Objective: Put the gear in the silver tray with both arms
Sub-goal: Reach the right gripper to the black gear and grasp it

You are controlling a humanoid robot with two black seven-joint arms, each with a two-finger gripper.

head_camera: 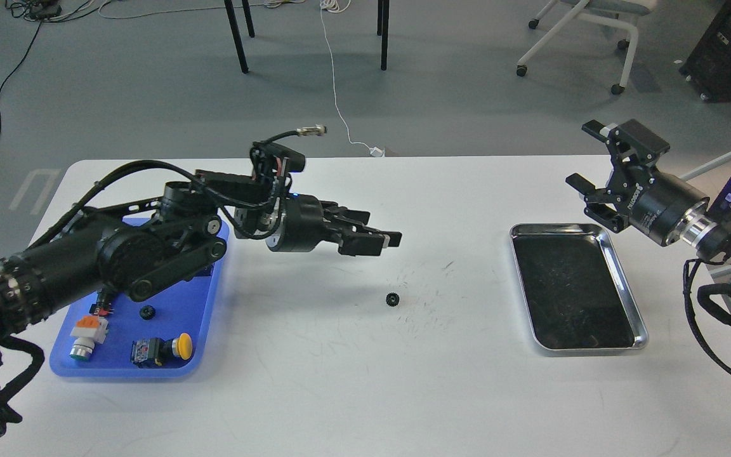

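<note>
A small black gear (393, 298) lies free on the white table (340, 393), left of the silver tray (572, 289), which is empty. My left gripper (386, 241) hangs a little above and behind the gear, pointing right, its fingers slightly apart and holding nothing. My right gripper (587, 158) is open and empty in the air behind the silver tray's far right corner, pointing up and left.
A blue plastic tray (213, 298) at the left holds a second small black gear (146, 311), a yellow push button (181, 346) and a white-orange switch (83, 330). My left arm (118, 254) lies over its far part. A chair and table legs stand beyond the table.
</note>
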